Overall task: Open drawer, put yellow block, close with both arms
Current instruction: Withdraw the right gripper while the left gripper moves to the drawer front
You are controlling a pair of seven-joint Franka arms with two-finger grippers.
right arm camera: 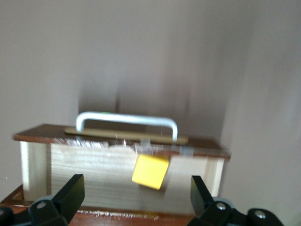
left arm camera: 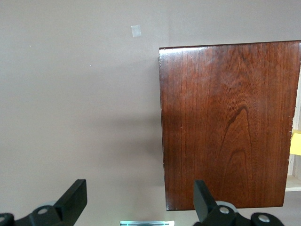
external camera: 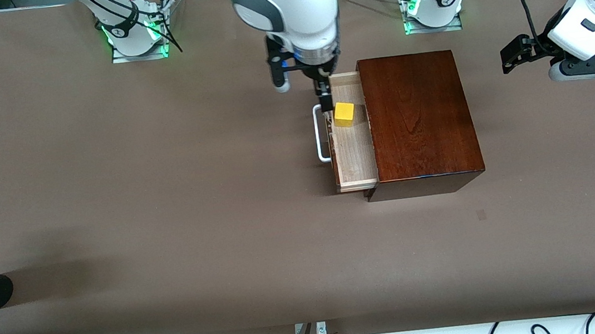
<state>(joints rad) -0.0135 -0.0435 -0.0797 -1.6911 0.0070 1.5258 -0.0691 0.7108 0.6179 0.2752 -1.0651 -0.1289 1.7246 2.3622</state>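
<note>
The brown worktop (external camera: 167, 204) is bare close to the front camera. Next comes the dark wooden box (external camera: 418, 119). Its drawer (external camera: 355, 155) is pulled out at the box's nine o'clock, and the white handle (external camera: 320, 136) sits at nine o'clock of the drawer. The yellow block (external camera: 344, 114) is inside the drawer, up at the twelve o'clock end of the pale tray. I cannot tell if it lies flat yet. The right tool (external camera: 317, 91) hangs over that same end of the drawer, just above the block. Its fingers are spread wide and it has nothing in them. The left tool (external camera: 513, 55) waits over the worktop at the box's three o'clock. It is spread wide too and has nothing in it. The block looks dropped in, so closing seems to come next. To do it well, the right tool should go straight up first, so it does not bump the block or tray. Then it can push the drawer front flat and slowly, while the left tool holds the box steady from three o'clock.
</note>
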